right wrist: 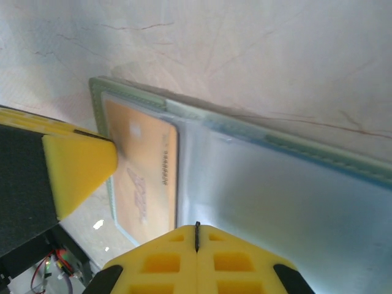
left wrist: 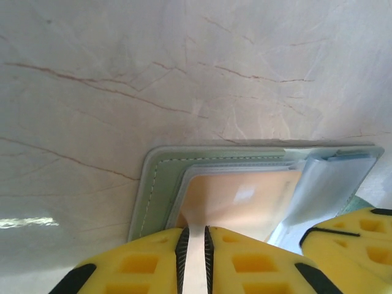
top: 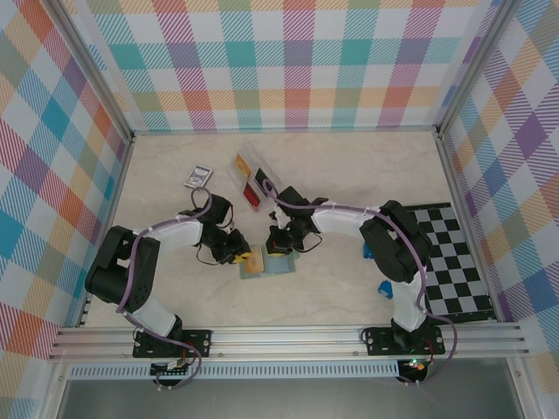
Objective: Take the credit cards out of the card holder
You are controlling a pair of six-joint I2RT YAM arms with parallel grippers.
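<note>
Tabletop (left wrist: 122,73), tan card (left wrist: 239,199) under left fingertips (left wrist: 147,264)

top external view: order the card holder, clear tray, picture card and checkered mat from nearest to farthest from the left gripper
1. card holder, right at the tips of the left gripper
2. clear tray, farther back, slightly right
3. picture card, farther back, to the left
4. checkered mat, far right side

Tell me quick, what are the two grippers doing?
Left gripper: part open at the thin tan-orange card in the sage-green folding wallet.
Right gripper: closed, nothing seen in it.
</note>
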